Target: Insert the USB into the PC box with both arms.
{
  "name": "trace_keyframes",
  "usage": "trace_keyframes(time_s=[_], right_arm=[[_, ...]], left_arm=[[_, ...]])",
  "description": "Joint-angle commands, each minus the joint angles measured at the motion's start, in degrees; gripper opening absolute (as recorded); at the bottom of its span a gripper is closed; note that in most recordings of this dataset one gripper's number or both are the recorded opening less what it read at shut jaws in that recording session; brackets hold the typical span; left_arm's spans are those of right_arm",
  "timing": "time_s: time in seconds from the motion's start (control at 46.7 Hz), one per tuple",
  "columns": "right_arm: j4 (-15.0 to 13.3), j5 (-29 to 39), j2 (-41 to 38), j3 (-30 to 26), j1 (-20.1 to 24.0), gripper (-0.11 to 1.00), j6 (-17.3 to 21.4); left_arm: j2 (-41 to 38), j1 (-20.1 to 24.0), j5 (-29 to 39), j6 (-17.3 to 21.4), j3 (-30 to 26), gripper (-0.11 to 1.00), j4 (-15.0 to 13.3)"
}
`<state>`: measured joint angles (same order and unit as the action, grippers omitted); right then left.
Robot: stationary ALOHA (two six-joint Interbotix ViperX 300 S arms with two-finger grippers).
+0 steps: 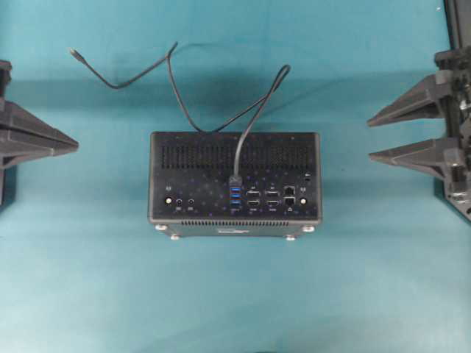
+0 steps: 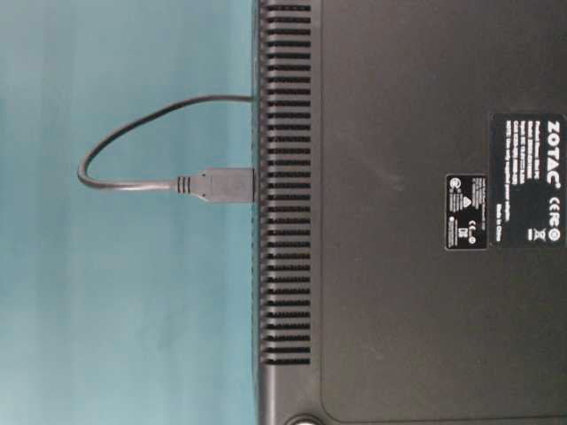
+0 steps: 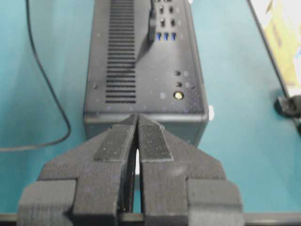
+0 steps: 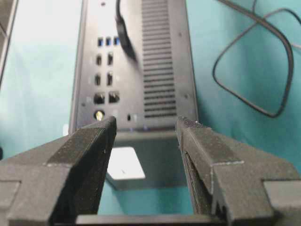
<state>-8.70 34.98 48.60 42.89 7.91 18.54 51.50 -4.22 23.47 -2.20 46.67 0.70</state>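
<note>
The USB (image 1: 235,181) looks seated in the top blue port on the PC box (image 1: 184,173), cable looping off behind. Left claw (image 3: 137,123) is pinched together, right claw (image 4: 146,129) spread apart, both clear; job's probably done.

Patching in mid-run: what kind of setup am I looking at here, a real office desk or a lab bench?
Most likely a lab test bench, not an office. The PC box sits alone on a plain teal table surface, the USB already at its port panel, with the left gripper and right gripper drawn back at either side.
</note>
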Motion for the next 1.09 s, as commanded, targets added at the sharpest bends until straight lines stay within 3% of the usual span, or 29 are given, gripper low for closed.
trace_keyframes(time_s=[0.0,0.193,0.364,0.6,0.793,1.071], right_arm=[[-0.1,-0.1,0.3,-0.2,-0.2,0.59,0.5],[0.2,-0.1,0.8,0.6,-0.2,0.59,0.6],[0.3,-0.1,1.0,0.7,-0.2,0.59,0.6],[0.3,-0.3,1.1,1.0,-0.2,0.59,0.6],[0.4,-0.4,1.2,1.1,-0.2,0.59,0.7],[0.4,-0.4,1.5,1.5,-0.2,0.59,1.5]], left_arm=[[-1.7,0.1,2.5,0.0,-4.1,0.0,0.2],[-6.8,0.4,6.2,-0.2,-9.1,0.0,0.1],[-8.0,0.5,6.2,-0.8,-10.2,0.0,0.2],[-8.2,2.4,4.6,-7.6,-10.9,0.0,0.4],[-8.8,1.0,-0.6,-6.4,-8.5,0.0,0.5],[-10.3,1.0,1.9,-6.7,-10.0,0.0,0.5]])
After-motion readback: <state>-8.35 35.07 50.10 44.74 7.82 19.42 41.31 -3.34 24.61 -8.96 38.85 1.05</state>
